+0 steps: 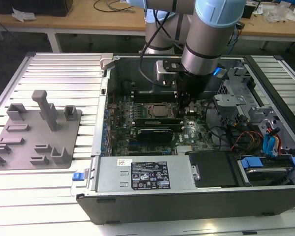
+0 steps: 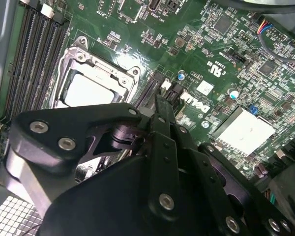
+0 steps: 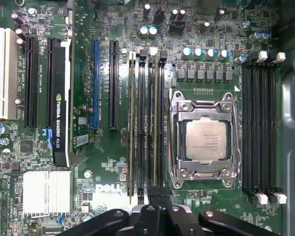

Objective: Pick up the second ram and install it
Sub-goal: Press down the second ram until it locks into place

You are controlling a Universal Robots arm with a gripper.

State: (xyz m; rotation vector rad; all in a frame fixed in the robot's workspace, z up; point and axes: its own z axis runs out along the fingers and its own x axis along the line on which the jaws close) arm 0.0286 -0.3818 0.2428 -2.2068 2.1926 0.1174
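Note:
My gripper (image 1: 187, 109) is down inside the open computer case, just beside the silver processor (image 1: 155, 109). In the first wrist view two thin green sticks stand on edge in the slots next to the processor (image 3: 205, 139). The second ram (image 3: 152, 123) is the one nearer the processor, and another stick (image 3: 132, 123) is seated one slot over. My gripper (image 3: 161, 194) is shut, its tips over the near end of the second ram. Whether they touch it is hidden. In the second wrist view the gripper (image 2: 160, 101) sits pressed together above the slot ends.
Several empty black slots (image 3: 258, 123) lie on the processor's far side. A black graphics card (image 3: 60, 98) and a finned heatsink (image 3: 46, 191) stand close by. Drive cages and cables (image 1: 246, 123) crowd the exterior view's right. A grey fixture plate (image 1: 34, 132) sits outside the case.

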